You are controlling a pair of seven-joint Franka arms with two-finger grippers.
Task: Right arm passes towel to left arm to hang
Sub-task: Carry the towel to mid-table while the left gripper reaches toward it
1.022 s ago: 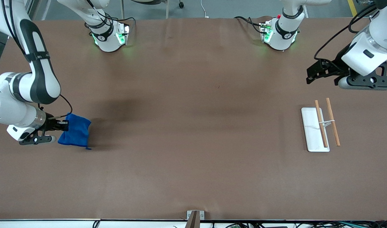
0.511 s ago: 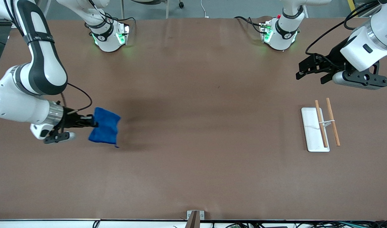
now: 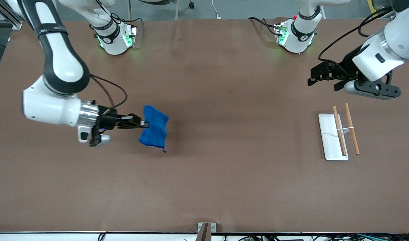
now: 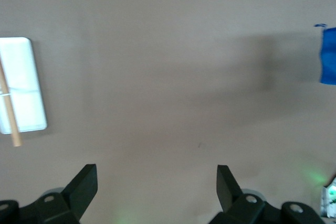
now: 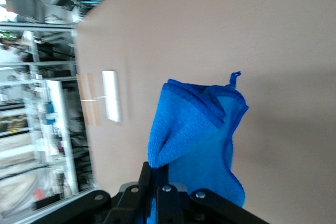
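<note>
Carried from the frame's left edge toward centre, the towel is now held aloft over the table, pinched in the right gripper's closed jaws. The left gripper, jaws spread and empty, has been shifted inward at upper right; handover is judged imminent.

Your two Franka arms wore glossy white shells with black joint bands, and green lights glowed at both bases. Black cables looped loosely along each forearm. The right gripper was black behind a silver wrist ring; the left gripper was black too, with a grey camera housing bolted beneath.
</note>
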